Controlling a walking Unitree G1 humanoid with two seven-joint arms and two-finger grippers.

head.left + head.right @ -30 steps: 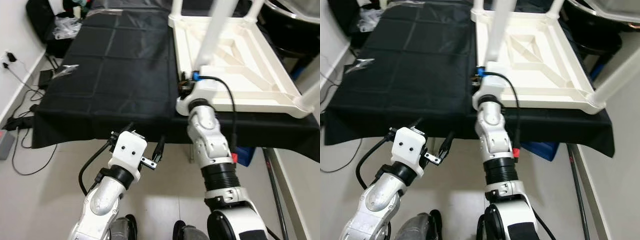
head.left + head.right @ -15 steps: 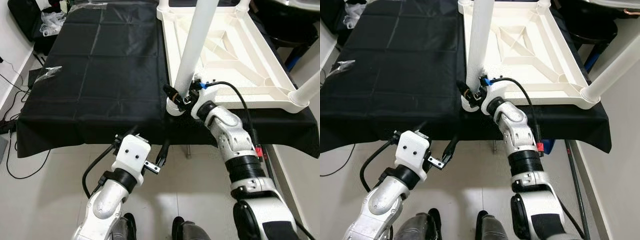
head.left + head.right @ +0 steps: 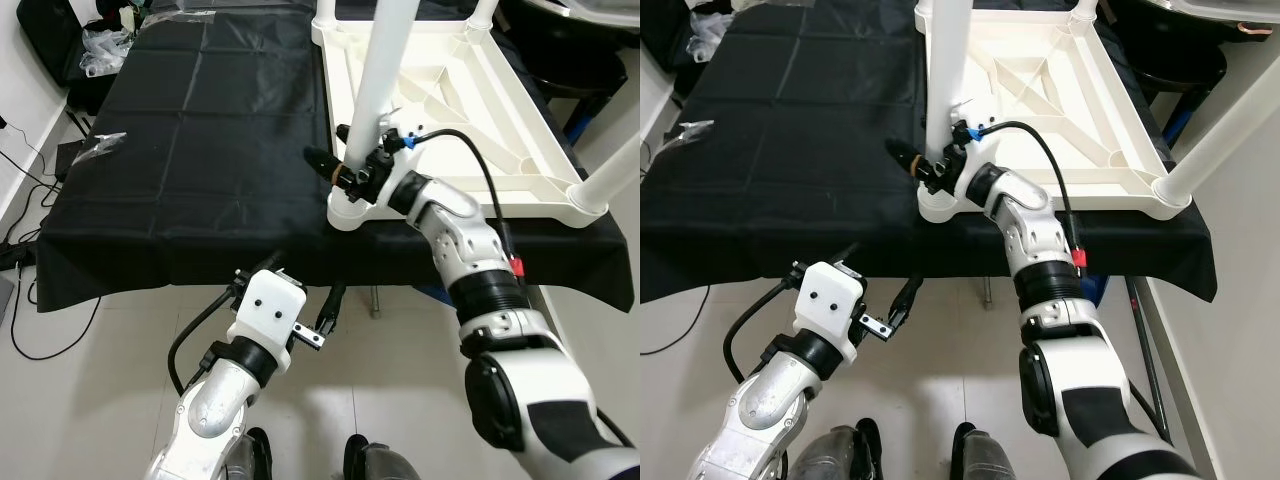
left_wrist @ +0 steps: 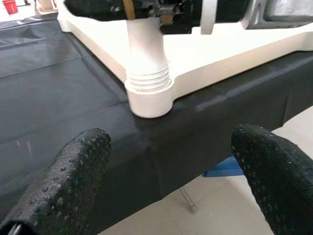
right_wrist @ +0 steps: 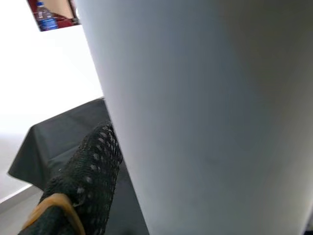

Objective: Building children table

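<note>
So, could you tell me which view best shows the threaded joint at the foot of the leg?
The left wrist view: the threaded joint sits centred and close. In both eye views the right gripper covers it, and the right wrist view shows plain leg surface.

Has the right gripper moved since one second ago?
Yes. The right gripper has swung round the white leg above its socket.
</note>
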